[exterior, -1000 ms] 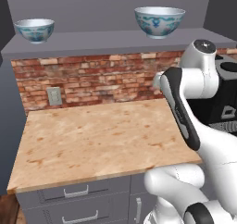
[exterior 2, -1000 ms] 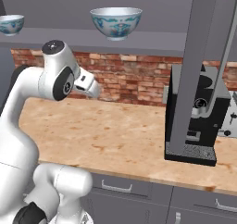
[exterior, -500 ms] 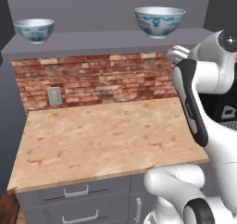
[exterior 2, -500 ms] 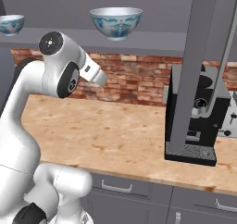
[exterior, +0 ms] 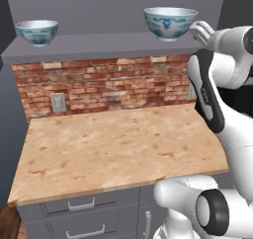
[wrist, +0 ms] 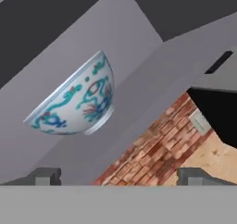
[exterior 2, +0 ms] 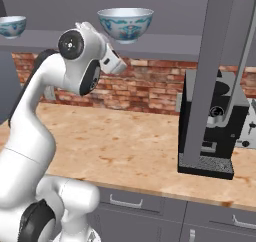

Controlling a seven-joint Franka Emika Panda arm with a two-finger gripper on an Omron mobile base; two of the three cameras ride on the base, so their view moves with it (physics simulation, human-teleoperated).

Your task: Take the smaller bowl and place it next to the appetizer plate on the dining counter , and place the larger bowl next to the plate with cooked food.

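Hand view showed the end effector, fingers apart and empty, nearing the larger blue-patterned white porcelain bowl; a misjudged reach could have knocked it off the grey shelf.

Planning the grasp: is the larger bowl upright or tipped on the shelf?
Upright: the larger bowl stands on its foot on the shelf, rim up and level.

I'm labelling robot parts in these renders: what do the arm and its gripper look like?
The arm is glossy white with rounded, bulbous links and dark grey to black joints; a round dark cap sits at the upper joint, and a black band runs down one link. No cables show. The gripper has two small, blocky dark grey fingertips.
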